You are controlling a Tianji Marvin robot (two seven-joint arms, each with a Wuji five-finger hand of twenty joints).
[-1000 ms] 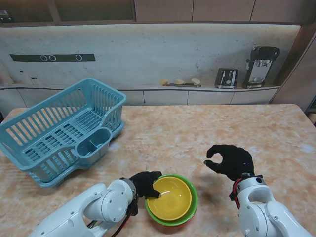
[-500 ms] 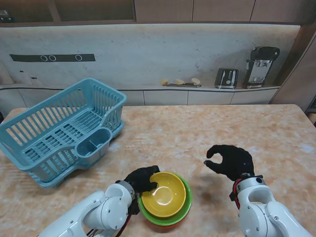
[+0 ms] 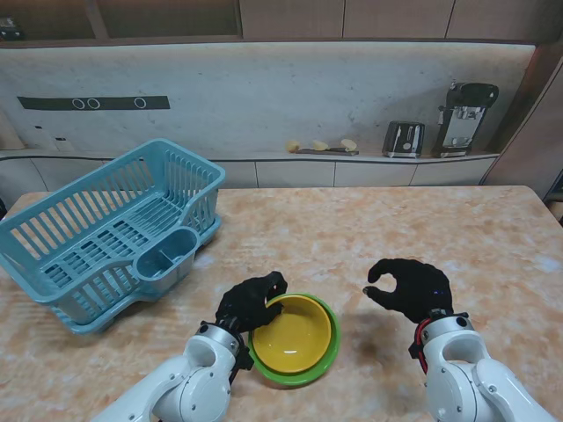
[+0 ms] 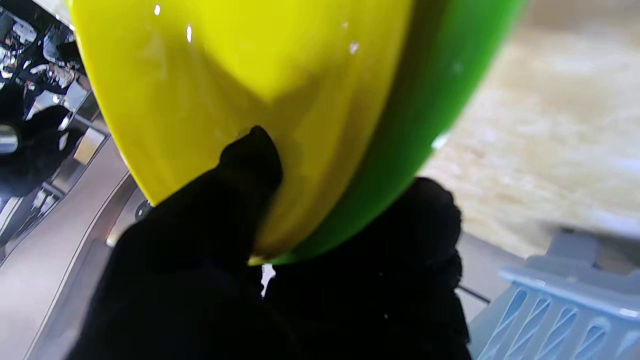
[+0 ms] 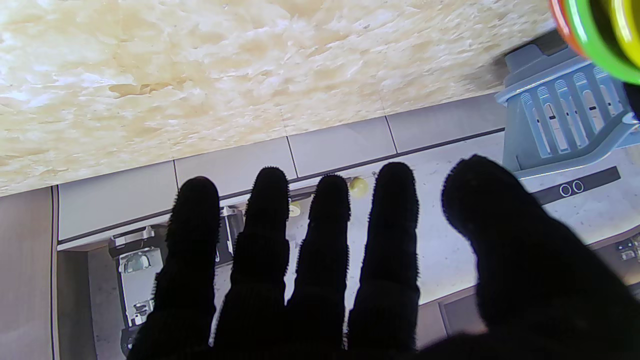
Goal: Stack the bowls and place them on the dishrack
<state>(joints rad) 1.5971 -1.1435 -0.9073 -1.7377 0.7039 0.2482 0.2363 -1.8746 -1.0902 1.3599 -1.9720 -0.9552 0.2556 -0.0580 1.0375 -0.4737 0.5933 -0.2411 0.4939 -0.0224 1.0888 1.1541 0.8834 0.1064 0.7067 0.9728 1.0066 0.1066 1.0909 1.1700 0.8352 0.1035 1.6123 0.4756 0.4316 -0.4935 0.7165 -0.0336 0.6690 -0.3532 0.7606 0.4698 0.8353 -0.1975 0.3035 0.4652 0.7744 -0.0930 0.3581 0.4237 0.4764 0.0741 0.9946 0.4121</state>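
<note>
Nearest to me, the black-gloved left hand [image 3: 247, 303] pinches the left rim of the stacked bowls — a glossy yellow bowl [image 3: 294, 333] nested inside a bright green bowl [image 3: 325, 362] — and in the left wrist view one fingertip [image 4: 252, 150] presses the yellow inner wall while the other fingers wrap the green outer wall. To the right of the stack and apart from it, the black-gloved right hand [image 3: 409, 287] hangs over the beige marbled table [image 3: 352, 237], fingers spread and loosely curled, grasping nothing. Farther off on the left sits the light blue slatted plastic dishrack [image 3: 106, 229], holding no bowl.
</note>
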